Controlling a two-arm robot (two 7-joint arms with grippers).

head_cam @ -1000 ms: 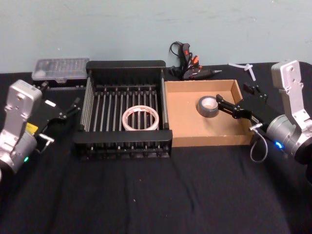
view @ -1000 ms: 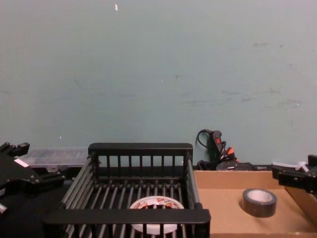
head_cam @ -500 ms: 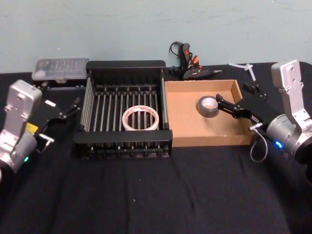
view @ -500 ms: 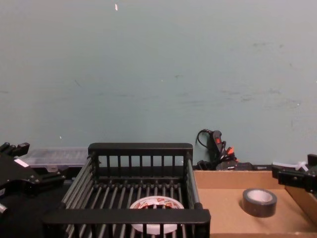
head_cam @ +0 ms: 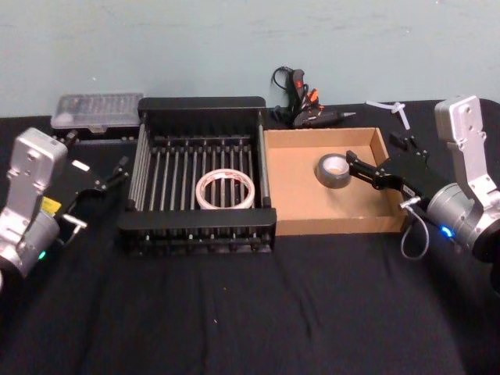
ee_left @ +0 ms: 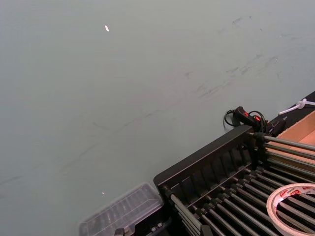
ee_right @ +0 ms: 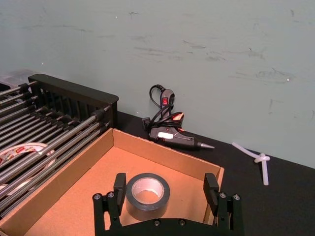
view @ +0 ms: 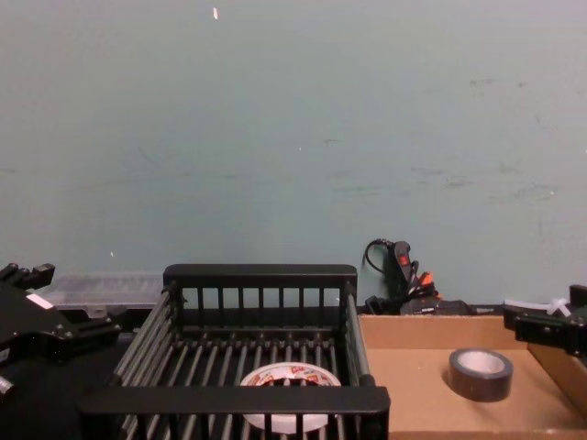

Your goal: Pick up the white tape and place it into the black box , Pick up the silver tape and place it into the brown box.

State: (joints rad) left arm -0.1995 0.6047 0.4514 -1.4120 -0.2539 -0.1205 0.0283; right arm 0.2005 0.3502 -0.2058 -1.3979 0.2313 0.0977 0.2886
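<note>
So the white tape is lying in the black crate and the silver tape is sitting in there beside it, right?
Not quite. The white tape does lie in the black crate, but the silver tape sits in the brown cardboard tray, just ahead of the open right gripper. The head view shows both.

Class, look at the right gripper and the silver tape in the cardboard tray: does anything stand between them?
Nothing visible does. The right gripper is open, its fingers above and to the right of the silver tape, which lies flat in the brown box.
</note>
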